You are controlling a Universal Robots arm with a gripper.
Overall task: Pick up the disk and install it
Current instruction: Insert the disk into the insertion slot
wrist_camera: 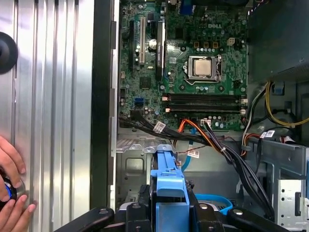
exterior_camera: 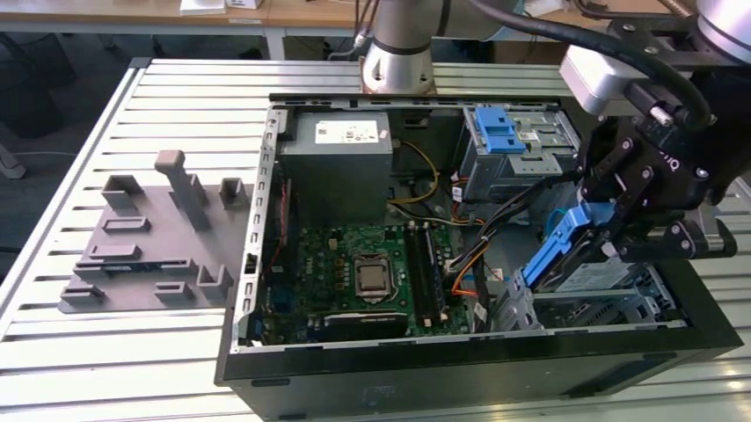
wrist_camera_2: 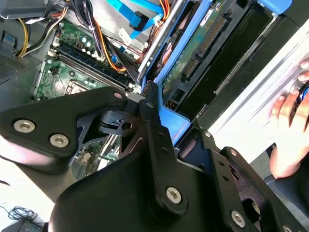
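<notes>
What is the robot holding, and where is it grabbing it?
The disk, tilted over the computer case. The jaws pinch its blue frame at one edge.

Parts count. Bench (exterior_camera: 141, 352): one. Arm (exterior_camera: 399, 44): one, fitted with one pincer (exterior_camera: 613, 230). Computer case (exterior_camera: 470, 369): one. Inside the case: one motherboard (exterior_camera: 352, 272) carrying one processor (exterior_camera: 373, 277); one grey box (exterior_camera: 340, 163) bearing one white sticker (exterior_camera: 352, 132); one silver cage (exterior_camera: 534, 149) with one blue latch (exterior_camera: 502, 132); one disk (exterior_camera: 557, 251) in one blue frame (wrist_camera: 169, 179). Cabling counted: one flat blue cable (wrist_camera: 212, 200) and one yellow wire bundle (wrist_camera: 268, 96). On the bench beside the case: one grey fixture plate (exterior_camera: 153, 255). Hand (wrist_camera_2: 289, 135): one, counted in the second wrist view.
</notes>
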